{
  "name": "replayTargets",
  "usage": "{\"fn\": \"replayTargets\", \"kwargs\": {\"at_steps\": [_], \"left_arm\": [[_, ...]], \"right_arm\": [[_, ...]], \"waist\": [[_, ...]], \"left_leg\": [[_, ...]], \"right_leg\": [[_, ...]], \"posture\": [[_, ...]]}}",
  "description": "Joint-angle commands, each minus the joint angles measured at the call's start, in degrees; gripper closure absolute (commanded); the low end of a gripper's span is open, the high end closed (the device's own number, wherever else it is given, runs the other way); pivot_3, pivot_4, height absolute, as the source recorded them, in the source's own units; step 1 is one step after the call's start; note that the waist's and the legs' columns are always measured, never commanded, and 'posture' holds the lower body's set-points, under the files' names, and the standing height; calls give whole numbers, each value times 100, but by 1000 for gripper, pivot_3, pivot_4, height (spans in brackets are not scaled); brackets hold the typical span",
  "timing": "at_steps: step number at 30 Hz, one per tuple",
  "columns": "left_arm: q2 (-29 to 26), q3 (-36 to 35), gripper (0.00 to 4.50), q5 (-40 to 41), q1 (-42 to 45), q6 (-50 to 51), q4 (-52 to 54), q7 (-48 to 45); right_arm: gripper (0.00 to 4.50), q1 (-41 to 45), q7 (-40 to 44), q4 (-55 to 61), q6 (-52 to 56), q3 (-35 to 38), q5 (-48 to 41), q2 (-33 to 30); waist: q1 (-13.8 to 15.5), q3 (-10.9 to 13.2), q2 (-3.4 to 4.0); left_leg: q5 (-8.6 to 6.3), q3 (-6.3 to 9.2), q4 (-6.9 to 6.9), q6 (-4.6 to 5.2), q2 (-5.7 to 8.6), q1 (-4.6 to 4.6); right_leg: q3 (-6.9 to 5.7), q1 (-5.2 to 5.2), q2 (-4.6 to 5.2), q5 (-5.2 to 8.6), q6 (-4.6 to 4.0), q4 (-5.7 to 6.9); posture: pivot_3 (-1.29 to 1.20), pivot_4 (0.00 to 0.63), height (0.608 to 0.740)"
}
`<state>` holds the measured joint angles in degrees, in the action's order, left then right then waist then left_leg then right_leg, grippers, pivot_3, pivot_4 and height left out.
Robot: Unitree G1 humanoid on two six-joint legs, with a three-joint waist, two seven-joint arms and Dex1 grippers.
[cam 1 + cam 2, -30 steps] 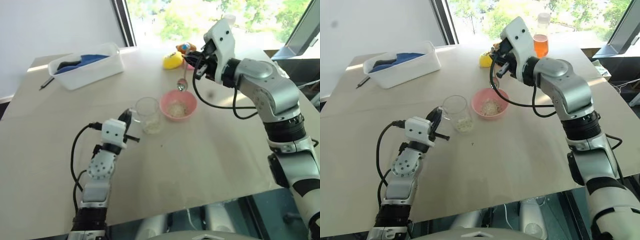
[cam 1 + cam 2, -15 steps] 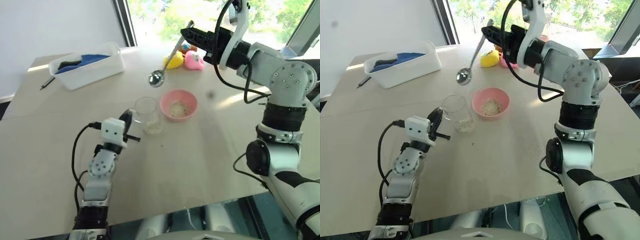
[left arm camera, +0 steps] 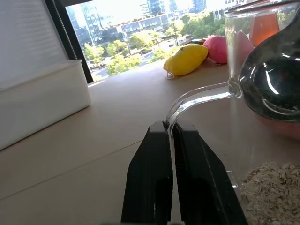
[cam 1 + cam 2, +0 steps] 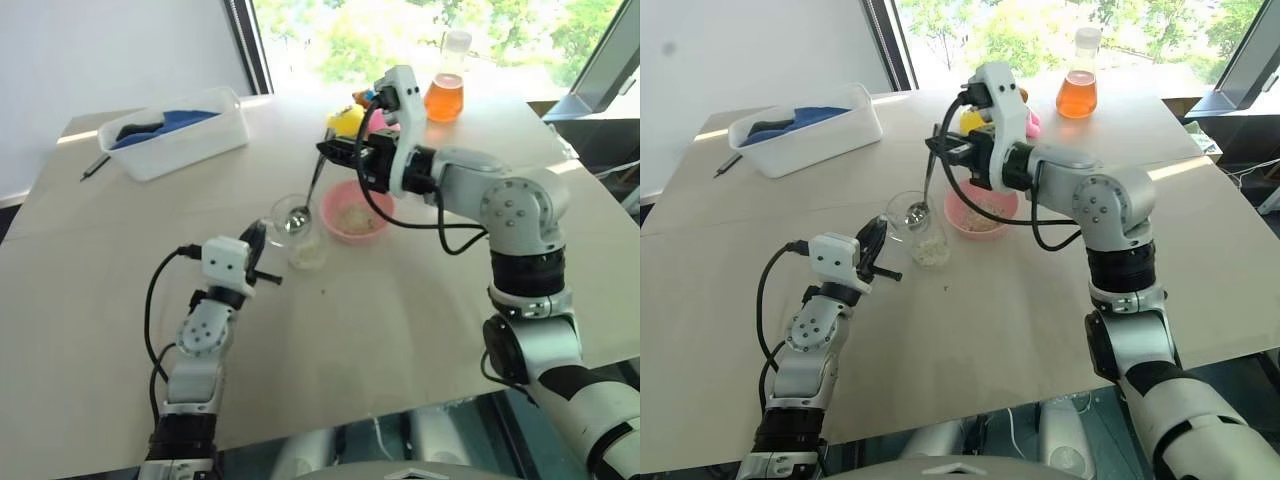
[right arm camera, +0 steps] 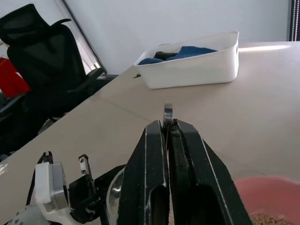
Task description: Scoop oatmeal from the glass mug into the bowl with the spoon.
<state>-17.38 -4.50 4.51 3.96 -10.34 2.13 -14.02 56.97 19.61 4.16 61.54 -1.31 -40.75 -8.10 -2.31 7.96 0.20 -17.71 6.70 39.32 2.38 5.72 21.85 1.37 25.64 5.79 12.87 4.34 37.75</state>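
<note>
Right now I am steadying the glass mug near the middle of the tabletop, my left gripper clamped tight on its clear handle, while my right gripper is pinching the thin handle of the spoon between closed fingers. The spoon is hanging nearly upright with its head at the mug's mouth (whether it is already below the rim I cannot tell). A low heap of oatmeal is lying at the mug's bottom, and a little is sitting in the bowl, which is standing just beside the mug on the right side. I judge that the scooping is done: the spoon is going back into the mug to be left there. Next, I reckon, the head needs lowering to the bottom of the mug, without knocking the glass, then the spoon letting go so that it stays standing there.
</note>
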Motion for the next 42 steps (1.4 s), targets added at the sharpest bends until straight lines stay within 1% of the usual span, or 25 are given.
{"fn": "replayTargets", "kwargs": {"at_steps": [1, 2, 3, 5, 6, 9, 11, 16, 18, 23, 26, 33, 35, 37, 40, 42], "left_arm": [[-16, 114, 4477, -154, -167, 168, -49, -67], [-11, 120, 4500, -162, -167, 173, -38, -56], [-7, 124, 4500, -168, -166, 177, -30, -45], [-4, 124, 4500, -172, -165, 179, -22, -32], [-3, 124, 4500, -175, -164, 181, -24, -26], [2, 131, 4500, -184, -164, 175, -30, -13], [6, 135, 4500, -186, -160, 163, -49, -9], [32, 139, 4500, -87, -181, 130, -76, -95], [22, 131, 3798, -128, -220, 101, -63, -74], [20, 56, 3798, -64, -356, 95, 66, -132], [23, 21, 3036, -134, -397, 84, 127, -70], [-16, -81, 3036, -193, -798, 140, 597, -6], [-41, -114, 3036, -176, -978, 186, 823, -20], [-74, -158, 3036, -158, -1172, 266, 1053, -35], [-146, -282, 3036, -30, -1532, 368, 1370, -128], [-202, -359, 3036, -56, -1819, 387, 1525, -163]], "right_arm": [[4167, 71, 130, 125, -139, -20, -19, 105], [3765, 77, 76, 98, -52, 60, -94, 173], [3458, 97, 42, 71, -38, 123, -116, 205], [2507, 157, -26, 22, -62, 250, -110, 226], [1895, 222, -72, -27, -45, 376, -156, 233], [569, 425, -187, -164, 89, 786, -380, 253], [569, 536, -255, -282, 83, 951, -403, 230], [569, 634, -275, -463, -49, 1025, -255, 127], [464, 635, -276, -512, -121, 1027, -200, 108], [464, 638, -240, -598, -225, 1000, -124, 73], [464, 639, -196, -629, -277, 978, -86, 59], [464, 592, -55, -534, -328, 1016, -128, -29], [464, 424, 75, -310, -271, 1045, -246, -110], [464, 79, 310, 1, -327, 1012, -287, -298], [464, -634, 872, 491, -833, 940, -186, -674], [464, -1300, 1355, 679, -1296, 890, -4, -1034]], "waist": [[0, 0, 0], [0, 0, 0], [-1, 0, 0], [4, 0, 0], [8, 0, 0], [6, 0, 0], [5, 0, 1], [2, 0, 1], [0, 0, 1], [-7, 1, 1], [-14, 1, 2], [-8, 2, 2], [-7, 2, 2], [5, 1, 2], [39, 1, 0], [53, 2, -1]], "left_leg": [[0, 0, 0, 0, 0, 0], [0, 1, 0, 0, 0, 0], [0, 1, 0, 0, 0, 0], [0, 1, 0, 0, 0, 0], [0, 1, 0, 0, 0, 0], [0, 1, 0, 0, 1, 0], [0, 1, 0, 0, 1, 0], [0, 1, -2, 0, 0, 0], [0, 0, -2, 0, 0, 0], [0, 2, -2, 0, -1, 3], [0, 0, -3, 0, -2, 3], [0, 1, -7, 0, -2, 4], [0, 1, -7, 0, -3, 5], [0, 2, -10, 0, -3, 6], [-1, 9, -10, 1, -1, 10], [-2, 9, -10, 3, 0, 12]], "right_leg": [[0, 0, 0, 0, 0, 0], [0, 0, 0, 0, 0, 0], [0, 0, 0, 0, 0, 0], [0, 0, 0, 0, 0, 0], [-1, 0, -3, 0, 0, -1], [-1, 0, -7, 0, 0, -1], [-1, 0, -8, 0, 0, -1], [0, 0, -7, 0, 0, -1], [1, 0, -4, 0, 0, -1], [-1, 3, -3, 0, 0, -3], [2, 3, 1, 0, 0, -3], [2, 4, 2, 0, 0, -7], [2, 4, 2, 0, 0, -8], [1, 3, 5, 0, 0, -12], [-8, 1, 6, 0, 0, -20], [-9, 0, 5, 0, 0, -26]], "posture": [[0, 150, 740], [0, 150, 740], [0, 150, 740], [0, 150, 740], [0, 150, 740], [0, 150, 740], [0, 150, 740], [0, 150, 740], [0, 150, 740], [0, 150, 740], [0, 150, 740], [0, 150, 740], [0, 150, 740], [0, 150, 740], [0, 150, 740], [0, 150, 740]]}}
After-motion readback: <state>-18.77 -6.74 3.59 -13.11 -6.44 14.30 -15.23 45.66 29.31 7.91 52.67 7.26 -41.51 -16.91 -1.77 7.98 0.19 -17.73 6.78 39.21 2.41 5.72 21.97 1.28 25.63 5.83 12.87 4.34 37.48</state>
